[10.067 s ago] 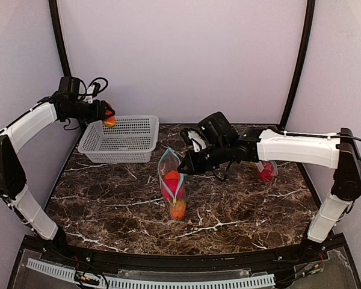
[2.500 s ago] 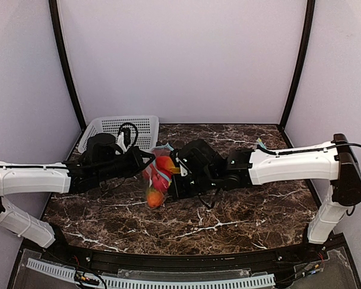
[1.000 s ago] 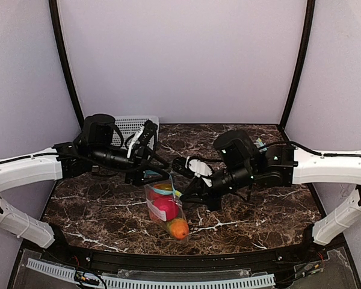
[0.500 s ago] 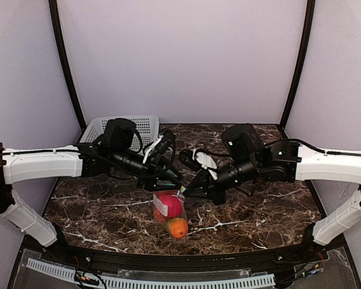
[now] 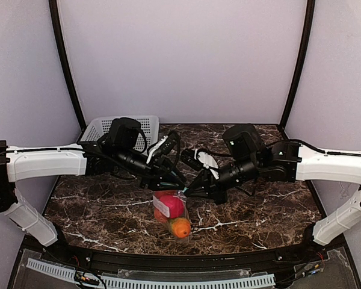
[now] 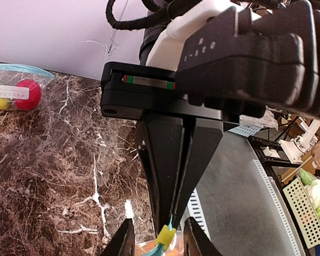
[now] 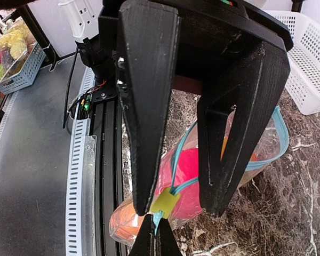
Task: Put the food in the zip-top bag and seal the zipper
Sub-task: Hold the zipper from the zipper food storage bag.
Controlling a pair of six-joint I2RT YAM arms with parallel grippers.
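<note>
Zip-top bag (image 5: 166, 208) rests on the marble surface (image 5: 265, 211), lower centre of top view, with red and orange food (image 5: 180, 227) inside. Right gripper (image 6: 169, 213) is clenched on the bag's teal zipper end. Left gripper (image 7: 178, 208) straddles the yellow slider (image 7: 165, 203), fingers apart, not pinching.

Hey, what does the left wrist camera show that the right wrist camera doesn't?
Only the left wrist: a second clear plastic bag holding red and yellow fruit. Only the right wrist: the white mesh plastic basket and the pink-red round fruit inside the clear zip-top bag. Both: the small yellow zipper slider between the left fingers.
</note>
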